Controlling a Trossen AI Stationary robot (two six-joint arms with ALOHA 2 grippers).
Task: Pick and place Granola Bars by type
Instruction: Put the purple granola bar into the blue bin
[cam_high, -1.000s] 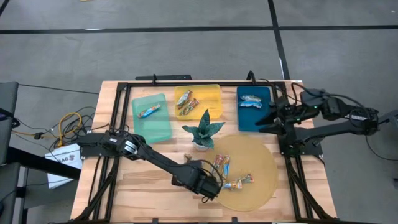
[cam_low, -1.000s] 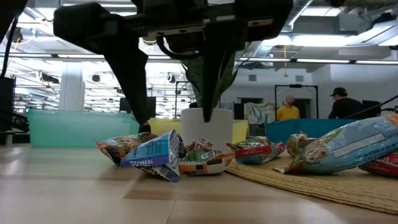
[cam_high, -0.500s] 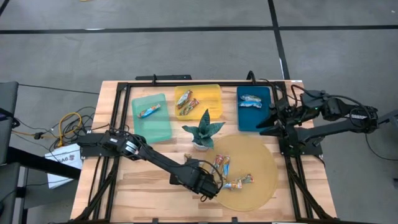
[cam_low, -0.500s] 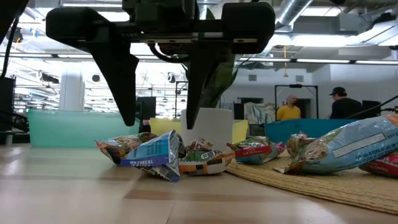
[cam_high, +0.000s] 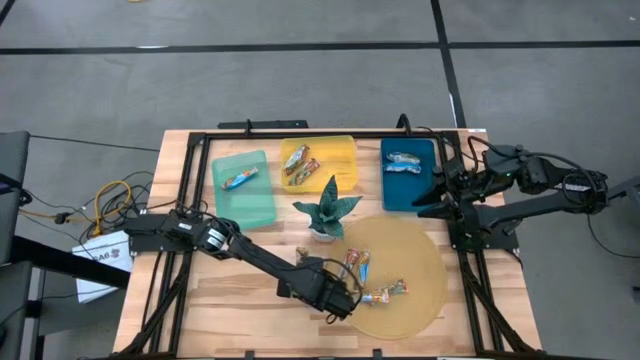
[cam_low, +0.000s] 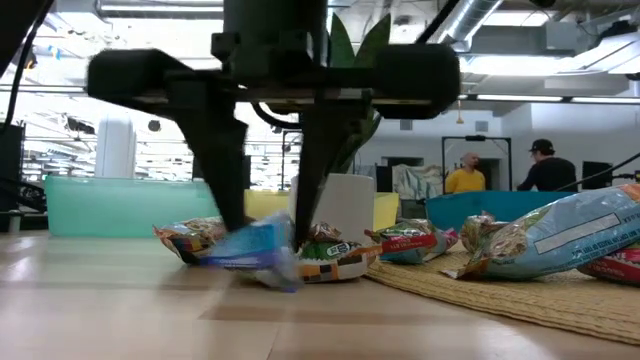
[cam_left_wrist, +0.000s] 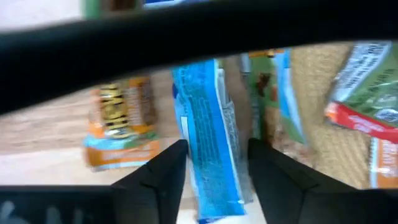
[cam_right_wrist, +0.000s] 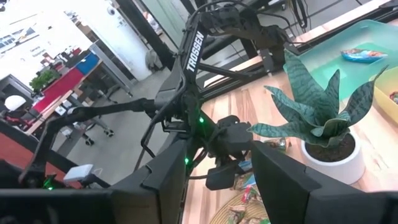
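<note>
The left gripper (cam_left_wrist: 212, 163) is straddling the blue granola bar (cam_left_wrist: 208, 137), fingers closing across its long axis; the right gripper (cam_high: 432, 196), far off, is waiting unclenched and empty.

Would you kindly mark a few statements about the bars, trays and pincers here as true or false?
1. The left pincer straddles a blue bar on the table. True.
2. The green tray holds three bars. False: it holds one.
3. The plant stands between the trays and the round mat. True.
4. The right pincer is picking a bar off the mat. False: it waits open beside the blue tray, holding nothing.
5. The yellow tray has no bars in it. False: it has bars at its left side.
</note>
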